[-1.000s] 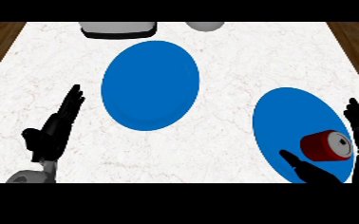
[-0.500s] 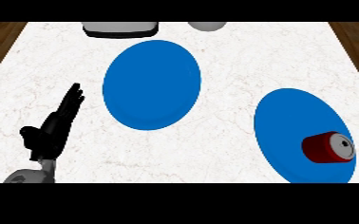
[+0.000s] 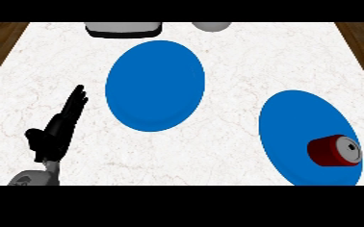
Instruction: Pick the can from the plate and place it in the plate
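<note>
Head view, looking steeply down on the pale worktop. The left hand shows at the lower left, fingers straight and pointing away from the robot, thumb set apart, holding nothing. It rests there, well apart from the can. The right hand does not appear in this view.

To the right of the left hand lies the centre blue plate, which is bare. Farther right, near the view's edge, a second blue plate carries the red can. The can stands upright in the plate's near-right part, silver end turned up. At the worktop's far edge stand a grey boxlike object and a grey rounded object, both partly cut off and neither part of the task.

Step in hand, as judged: the pick is not yet begun, since no hand touches the can. The next move calls for a hand to come in over the right plate, most plausibly the right hand, as the can stands on that side. It would then curl round the can's body across its long axis. Standing upright, the can may tip over when touched. The bare centre plate is the likely destination.
</note>
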Robot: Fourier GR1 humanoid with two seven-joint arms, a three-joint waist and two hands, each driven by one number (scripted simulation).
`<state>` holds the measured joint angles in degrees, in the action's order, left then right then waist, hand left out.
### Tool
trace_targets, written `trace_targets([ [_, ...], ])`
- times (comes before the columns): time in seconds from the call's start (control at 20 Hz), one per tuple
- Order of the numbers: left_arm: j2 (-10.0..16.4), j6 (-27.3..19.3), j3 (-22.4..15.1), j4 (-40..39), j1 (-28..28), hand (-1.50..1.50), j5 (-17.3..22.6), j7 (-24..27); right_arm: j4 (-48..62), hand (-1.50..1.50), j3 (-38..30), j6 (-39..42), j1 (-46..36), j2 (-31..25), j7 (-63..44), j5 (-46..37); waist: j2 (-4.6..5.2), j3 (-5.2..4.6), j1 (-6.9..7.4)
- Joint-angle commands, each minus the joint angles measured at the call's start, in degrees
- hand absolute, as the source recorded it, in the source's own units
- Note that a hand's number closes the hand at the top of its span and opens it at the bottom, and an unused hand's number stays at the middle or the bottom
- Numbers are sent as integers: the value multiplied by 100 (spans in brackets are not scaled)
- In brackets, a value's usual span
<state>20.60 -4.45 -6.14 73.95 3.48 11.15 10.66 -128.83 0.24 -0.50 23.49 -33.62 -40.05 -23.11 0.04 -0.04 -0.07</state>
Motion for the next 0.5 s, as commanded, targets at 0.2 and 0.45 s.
trace_targets([
  [0.2,-142,119,107,141,43,0,-108,-156,612,-150,287,748,-587,165,-698,-512,3,2,28],
  [0.45,-103,317,366,40,118,0,-149,-151,1381,-150,149,965,-897,486,-286,-579,1,5,22],
])
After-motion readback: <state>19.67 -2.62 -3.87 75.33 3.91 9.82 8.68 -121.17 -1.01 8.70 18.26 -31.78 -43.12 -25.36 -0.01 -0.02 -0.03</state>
